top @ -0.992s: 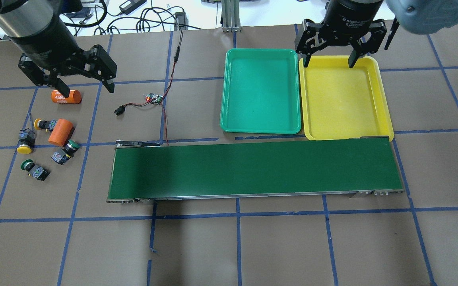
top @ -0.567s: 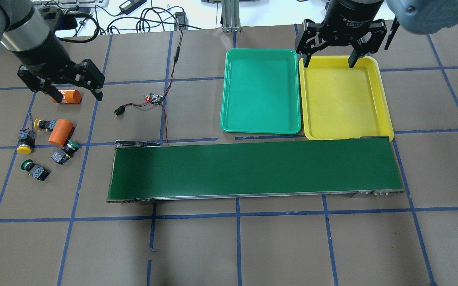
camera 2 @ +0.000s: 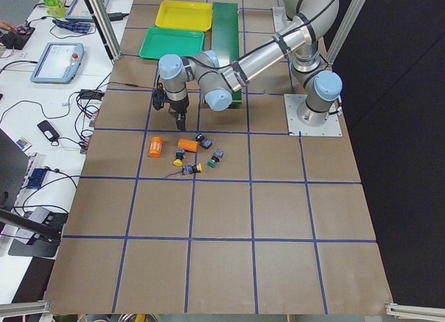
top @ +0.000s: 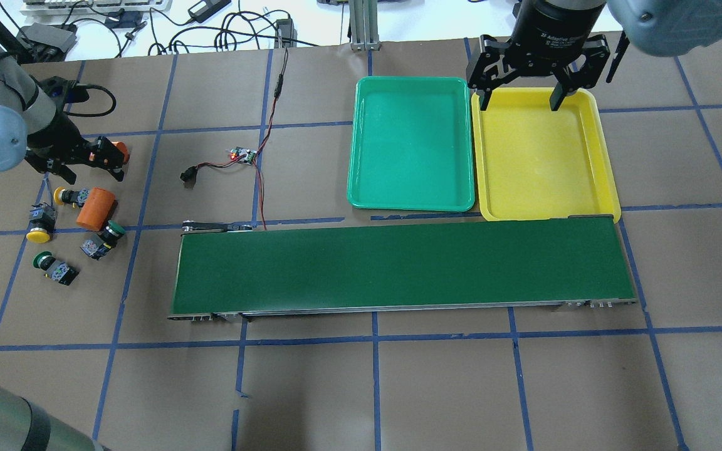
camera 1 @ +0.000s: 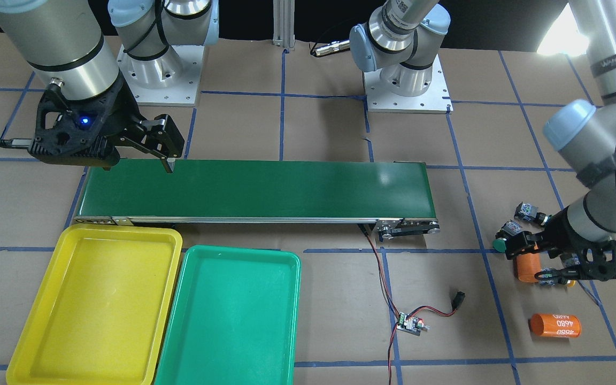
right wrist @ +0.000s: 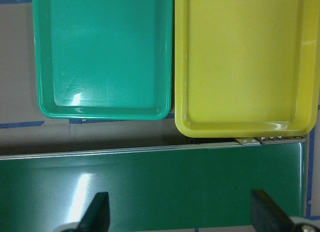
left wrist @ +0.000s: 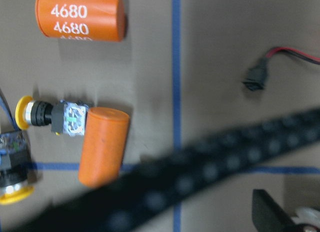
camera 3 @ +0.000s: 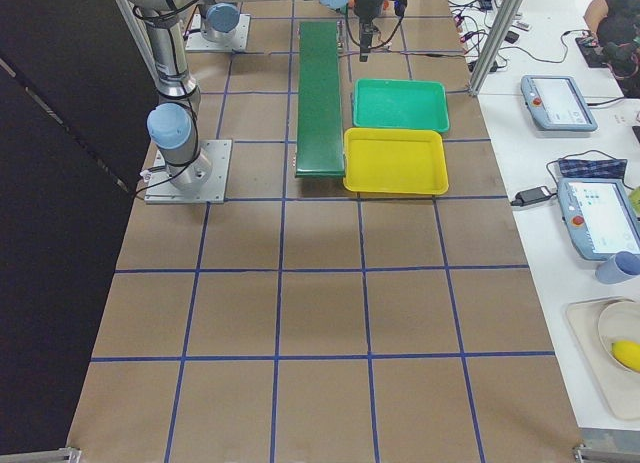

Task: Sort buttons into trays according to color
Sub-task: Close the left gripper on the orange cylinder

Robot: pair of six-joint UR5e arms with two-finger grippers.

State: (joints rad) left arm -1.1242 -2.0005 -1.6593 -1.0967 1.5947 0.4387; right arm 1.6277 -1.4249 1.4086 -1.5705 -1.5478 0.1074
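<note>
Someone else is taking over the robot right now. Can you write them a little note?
Left gripper: open, empty.
Right gripper: open, empty.
On the table, beside the left gripper: first yellow button, second yellow button, first green button, second green button.
Green tray and yellow tray: empty.
Done: nothing yet.
Left: sort all four.

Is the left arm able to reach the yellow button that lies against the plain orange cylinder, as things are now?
Probably yes. The left gripper hovers close by with open jaws, and nothing covers the yellow button. Its block end touches the orange cylinder, so the cap end looks freer.
</note>
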